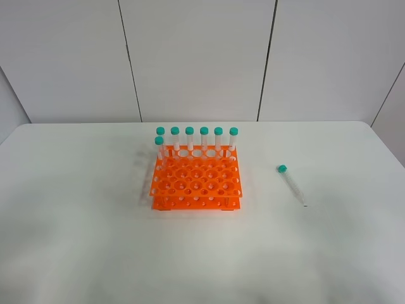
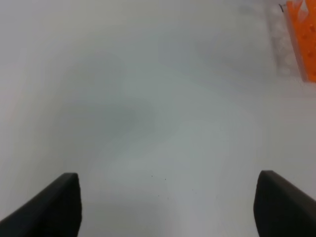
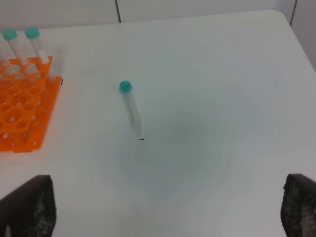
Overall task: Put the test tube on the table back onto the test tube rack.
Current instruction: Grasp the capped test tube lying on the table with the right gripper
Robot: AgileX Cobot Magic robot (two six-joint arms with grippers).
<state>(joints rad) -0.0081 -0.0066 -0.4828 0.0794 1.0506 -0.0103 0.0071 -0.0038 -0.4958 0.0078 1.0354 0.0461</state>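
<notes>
Seven capped tubes [image 1: 204, 140] stand in the test tube rack [image 1: 196, 183]. Exterior high: the loose test tube [image 1: 292, 184] lies flat on the table [image 1: 76, 240], apart from the rack on its right, cap toward the far wall. Left wrist: left gripper [image 2: 169, 174] jaws spread, empty, only a rack corner in view. Right wrist: right gripper [image 3: 168, 177] jaws also spread, empty. The test tube lies ahead of it, long axis running roughly away, cap farthest. Right arm looks nearer, so I'd use it.

white table [image 1: 76, 221] w/ rack [image 1: 196, 183], tube [image 1: 291, 185]
</notes>
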